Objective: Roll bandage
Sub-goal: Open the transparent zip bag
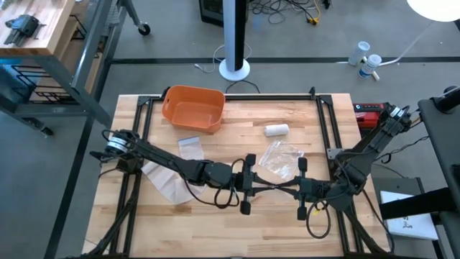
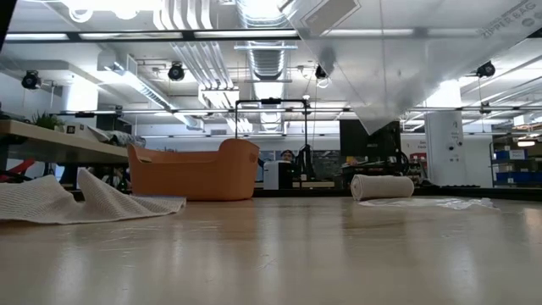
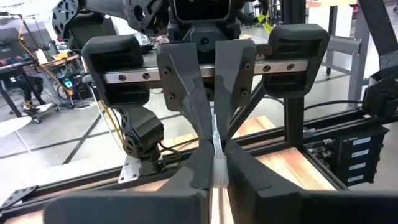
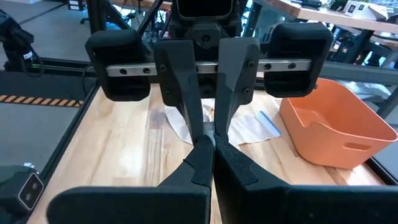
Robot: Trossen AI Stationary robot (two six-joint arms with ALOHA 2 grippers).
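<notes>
My table (image 1: 215,216) is made of light wood with a black frame around it. An orange tub (image 1: 192,108) sits on it near the far edge. A small white roll (image 1: 276,130) lies nearby. A clear plastic bag (image 1: 282,158) lies in the middle. White mesh cloth (image 1: 164,178) lies on my left side.
</notes>
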